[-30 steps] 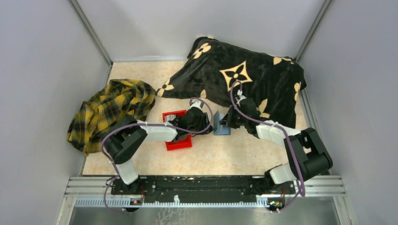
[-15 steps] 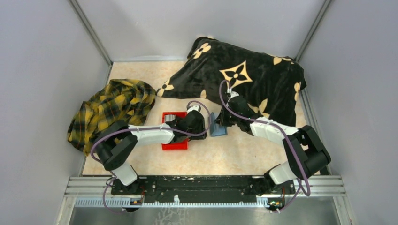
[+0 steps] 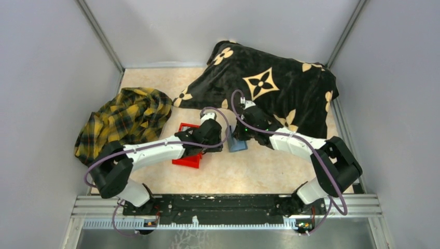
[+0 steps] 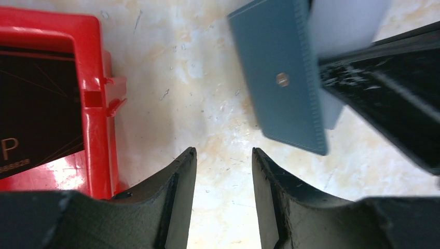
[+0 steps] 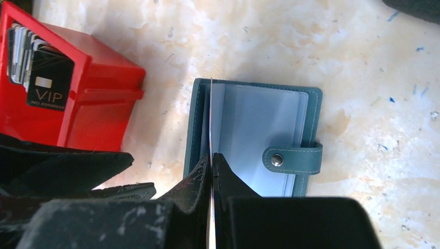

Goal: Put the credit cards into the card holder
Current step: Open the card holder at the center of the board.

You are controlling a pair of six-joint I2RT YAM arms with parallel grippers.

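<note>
Card holder (image 5: 259, 124), teal, hangs open above the marbled tabletop (image 5: 363, 52) just right of the red bin (image 5: 98, 104) and apart from it. Its pale sleeves face up and its snap strap is on the side away from the bin. Right gripper (image 5: 212, 158) is pinched tight on a thin pale sheet (image 5: 211, 114) standing on edge along the holder's bin-side fold. Seen only edge-on, the sheet may be a sleeve leaf or a card. Left gripper (image 4: 223, 153), jaws moderately parted with nothing between them, is over bare tabletop between bin and holder. Credit cards (image 5: 49, 85) stand stacked inside the bin, the front one dark and marked VIP.
</note>
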